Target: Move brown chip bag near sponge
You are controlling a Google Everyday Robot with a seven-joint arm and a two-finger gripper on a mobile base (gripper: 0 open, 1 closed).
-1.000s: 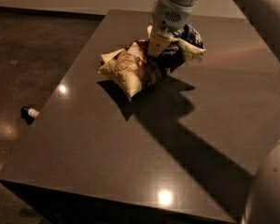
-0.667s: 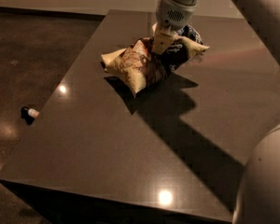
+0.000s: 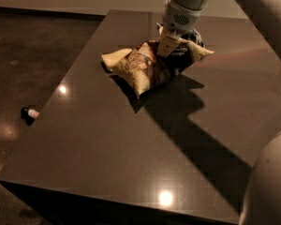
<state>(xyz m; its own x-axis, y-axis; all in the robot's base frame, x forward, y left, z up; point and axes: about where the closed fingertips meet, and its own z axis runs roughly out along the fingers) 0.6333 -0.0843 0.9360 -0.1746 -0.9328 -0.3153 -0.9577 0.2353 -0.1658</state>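
The brown chip bag (image 3: pixel 143 68), puffy, brown and cream-yellow, lies on the dark table (image 3: pixel 131 149) near its far middle. My gripper (image 3: pixel 167 45) comes down from the upper right and is opening at the bag's upper right part. A small dark blue-and-white bag (image 3: pixel 193 35) lies right behind the gripper, touching the brown bag. A cream-yellow pointed corner (image 3: pixel 202 50) sticks out to the right. I cannot make out the sponge; it is hidden or out of view.
The table's left edge (image 3: pixel 51 111) runs diagonally, with dark floor beyond it. A small dark object with a pale end (image 3: pixel 29 112) lies on the floor at the left. The arm's shadow crosses the table's right half.
The gripper and the brown chip bag have moved together a little to the right, toward the blue-and-white bag.
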